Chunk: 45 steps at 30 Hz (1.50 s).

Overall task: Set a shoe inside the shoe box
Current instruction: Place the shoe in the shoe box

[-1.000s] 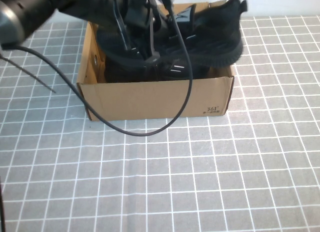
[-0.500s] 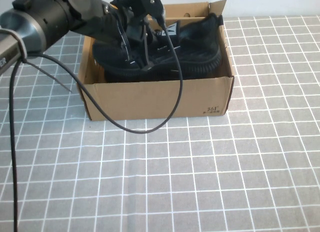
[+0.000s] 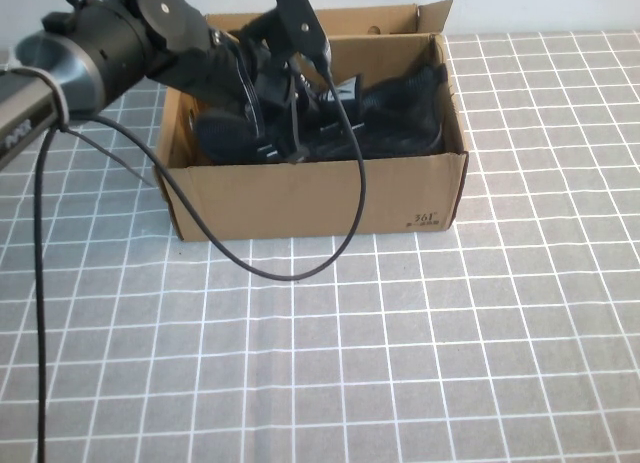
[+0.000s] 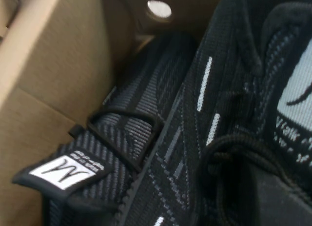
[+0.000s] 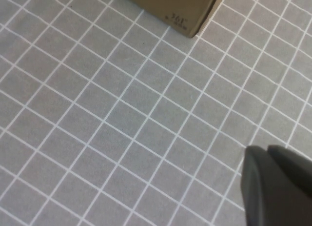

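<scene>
The brown cardboard shoe box (image 3: 300, 193) stands open at the table's far middle. Inside it lies the shoe (image 3: 400, 108), a black knit sneaker, lengthwise with its heel toward the right wall. My left gripper (image 3: 285, 123) reaches down into the box from the left and is shut on the shoe's laced top. In the left wrist view the shoe (image 4: 209, 99) shows white dashes, and a second black sneaker (image 4: 126, 118) lies under it against the shoe box (image 4: 63, 65) wall. My right gripper (image 5: 265, 160) hangs shut over bare table, near the shoe box (image 5: 180, 11) corner.
A black cable (image 3: 300, 268) loops from the left arm down over the box's front wall onto the grey checked table cover (image 3: 400, 363). The box's back flap (image 3: 400, 18) stands upright.
The left arm has come down, and the shoe has sunk from a tilt above the rim to lie level inside the box. The right gripper has also come down.
</scene>
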Each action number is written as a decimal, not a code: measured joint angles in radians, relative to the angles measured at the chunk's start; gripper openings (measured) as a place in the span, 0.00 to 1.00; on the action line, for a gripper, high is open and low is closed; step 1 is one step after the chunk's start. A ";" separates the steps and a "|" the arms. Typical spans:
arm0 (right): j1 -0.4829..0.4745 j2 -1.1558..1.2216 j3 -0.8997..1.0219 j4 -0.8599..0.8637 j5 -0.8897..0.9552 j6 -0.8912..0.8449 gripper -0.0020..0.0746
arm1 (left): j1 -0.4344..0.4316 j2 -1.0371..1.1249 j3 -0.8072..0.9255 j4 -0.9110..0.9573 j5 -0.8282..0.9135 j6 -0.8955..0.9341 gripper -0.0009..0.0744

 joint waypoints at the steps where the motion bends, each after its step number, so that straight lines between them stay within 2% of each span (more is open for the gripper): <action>1: 0.000 0.000 0.000 0.002 0.000 0.000 0.01 | 0.000 0.006 0.000 0.000 -0.002 0.003 0.04; 25: 0.000 0.041 0.029 0.101 -0.009 -0.007 0.01 | 0.000 0.125 -0.006 -0.065 -0.023 0.060 0.04; 35: 0.000 0.058 0.055 0.102 -0.022 -0.009 0.01 | 0.003 0.128 -0.146 -0.094 0.155 0.048 0.04; 45: 0.000 0.058 0.059 0.102 -0.039 -0.028 0.01 | 0.014 0.174 -0.163 -0.100 0.179 0.044 0.04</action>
